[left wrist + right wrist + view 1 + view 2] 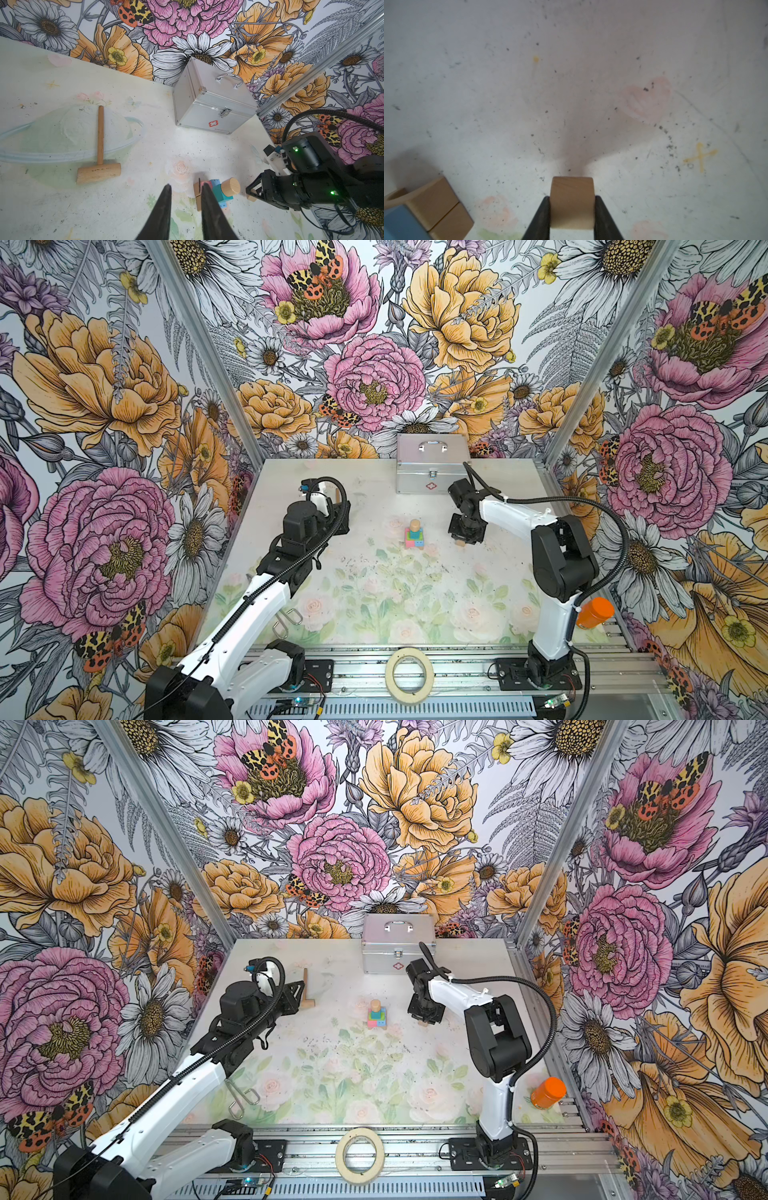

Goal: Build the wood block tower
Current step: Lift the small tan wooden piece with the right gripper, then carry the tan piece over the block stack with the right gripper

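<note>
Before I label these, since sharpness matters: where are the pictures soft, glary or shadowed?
Right wrist view: the tan block is slightly soft, casting a dark shadow onto the table; left wrist view: bright glare on the tabletop before the silver case; both top views: sharp, evenly lit.

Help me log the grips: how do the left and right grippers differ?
The left gripper has jaws apart, empty; the right gripper has jaws closed on a tan block. The left gripper is left of the tower, the right gripper right of it. Both have black jaws.
</note>
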Controlling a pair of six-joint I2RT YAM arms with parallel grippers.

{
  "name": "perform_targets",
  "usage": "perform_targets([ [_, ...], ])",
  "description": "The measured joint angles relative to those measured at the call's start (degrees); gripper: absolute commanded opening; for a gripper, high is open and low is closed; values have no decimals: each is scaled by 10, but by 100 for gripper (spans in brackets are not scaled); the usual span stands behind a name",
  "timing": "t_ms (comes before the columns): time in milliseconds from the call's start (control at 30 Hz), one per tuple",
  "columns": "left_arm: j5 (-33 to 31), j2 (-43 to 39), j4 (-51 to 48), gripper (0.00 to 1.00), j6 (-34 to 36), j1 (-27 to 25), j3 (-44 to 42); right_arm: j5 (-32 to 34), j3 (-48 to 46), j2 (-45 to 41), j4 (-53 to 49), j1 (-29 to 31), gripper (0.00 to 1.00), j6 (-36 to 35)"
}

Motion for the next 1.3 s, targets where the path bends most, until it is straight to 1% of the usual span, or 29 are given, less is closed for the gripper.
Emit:
perform_targets([
  [167, 0, 0, 0, 27, 0, 0, 0, 10, 108, 0, -75, 3, 0, -50],
  [300, 0, 0, 0, 27, 0, 0, 0, 22, 190, 0, -136, 16, 0, -75],
  [433, 0, 0, 0, 27, 0, 0, 0, 35, 276, 12, -195, 40, 0, -89],
  [567, -1, 0, -2, 27, 0, 0, 0, 48, 362, 43, -246, 70, 0, -96],
  [667, -1, 0, -3, 27, 0, 0, 0, 54, 405, 65, -269, 92, 0, -96],
  [1000, -3, 0, -5, 27, 0, 0, -11, 53, 495, 136, -300, 143, 0, -95],
  [1300, -3, -7, -6, 27, 0, 0, -14, 46, 518, 172, -308, 167, 0, -86],
])
